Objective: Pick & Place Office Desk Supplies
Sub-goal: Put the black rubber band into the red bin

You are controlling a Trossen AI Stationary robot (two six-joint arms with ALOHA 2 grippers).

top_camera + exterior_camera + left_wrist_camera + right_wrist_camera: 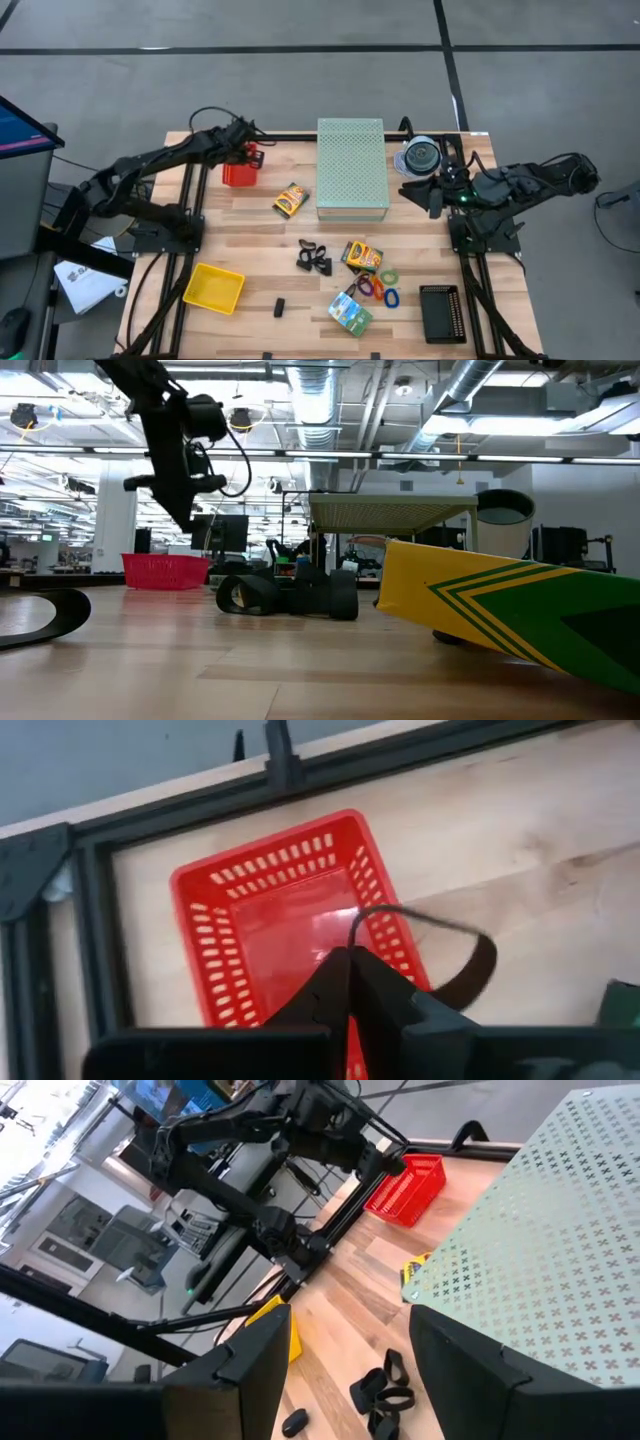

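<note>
My left gripper (350, 958) hangs over the red basket (285, 930) at the table's far left (240, 172) and is shut on a thin black elastic loop (470, 970). In the high view this gripper (246, 150) sits at the basket's far rim. Loose supplies lie mid-table: black elastic loops (315, 258), two yellow-orange boxes (290, 200) (362, 256), coloured loops (378, 288) and a green-blue packet (350, 312). My right gripper (345, 1370) stands open and raised at the far right (425, 190), holding nothing. My left gripper pinches one end of the black loop (356, 925) between its two fingertips. The fingers slant down from above. The rest of the loop curves out to one side, lifted clear above the basket's edge and the table.
A pale green perforated box (352, 168) stands at the far middle, with a clear disc spindle (420, 157) to its right. A yellow bin (213, 288) sits near left and a black bin (440, 312) near right. A small black item (281, 307) lies near the front.
</note>
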